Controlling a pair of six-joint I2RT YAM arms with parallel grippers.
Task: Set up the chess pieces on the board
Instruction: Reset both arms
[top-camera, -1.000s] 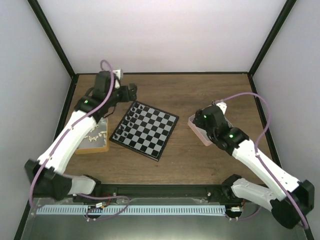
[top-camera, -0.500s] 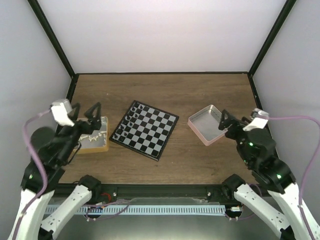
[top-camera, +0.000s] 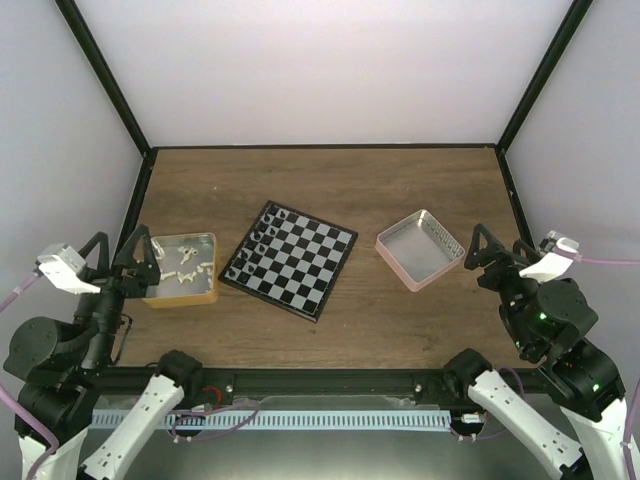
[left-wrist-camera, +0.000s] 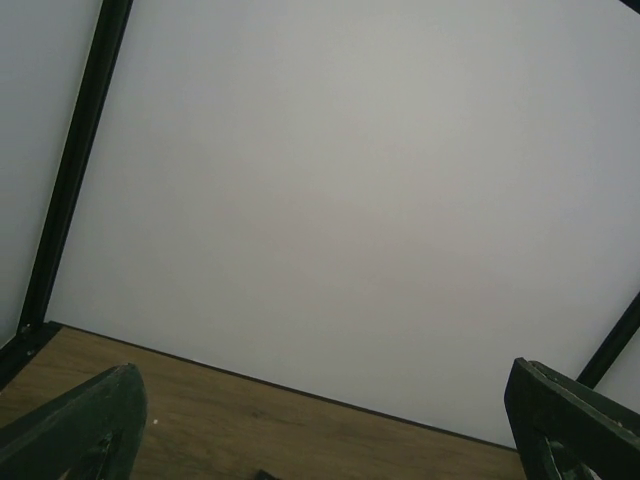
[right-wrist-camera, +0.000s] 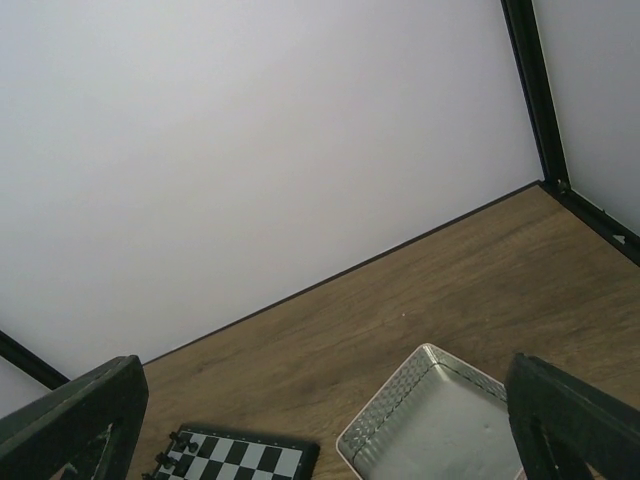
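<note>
Wood-grain brown bench (top-camera: 400, 185) carries the board (top-camera: 290, 258), a flat square of black and pale grey checks with a thin black rim, lying askew. Tiny black chess pieces (top-camera: 265, 228) line its left edge; cream ones (top-camera: 185, 260) lie jumbled in a tan square tray (top-camera: 180, 292) left of the board. Right of the board sits a pink tray (top-camera: 420, 250) whose dimpled metal lining shows in the top and right wrist views; the left wrist view shows mostly white wall. Left arm (top-camera: 45, 345) and right arm (top-camera: 550, 312) sit folded near-left and near-right of the board, each with jaws spread wide, holding nothing
</note>
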